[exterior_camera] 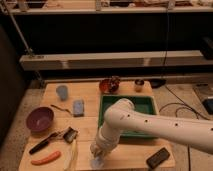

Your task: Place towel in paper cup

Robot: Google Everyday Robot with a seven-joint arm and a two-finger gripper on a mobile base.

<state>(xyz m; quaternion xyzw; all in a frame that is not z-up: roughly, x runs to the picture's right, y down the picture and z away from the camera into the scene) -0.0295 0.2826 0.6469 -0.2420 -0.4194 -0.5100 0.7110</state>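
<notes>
The towel (96,161) shows as a pale grey-blue patch on the wooden table near its front edge. It is held in my gripper (98,152) and is partly covered by it. The gripper points down at the end of the white arm (150,125), which reaches in from the right, and it sits very low over the table. A small shiny metal cup stands at the back of the table, to the right of a red bowl (108,85) and far from the gripper.
A green tray (131,106) lies behind the arm. On the left are a purple bowl (40,119), a pale blue cup (62,92), a blue sponge block (78,107), a black-handled brush (45,141) and an orange carrot-like piece (46,158). A black block (158,157) lies front right.
</notes>
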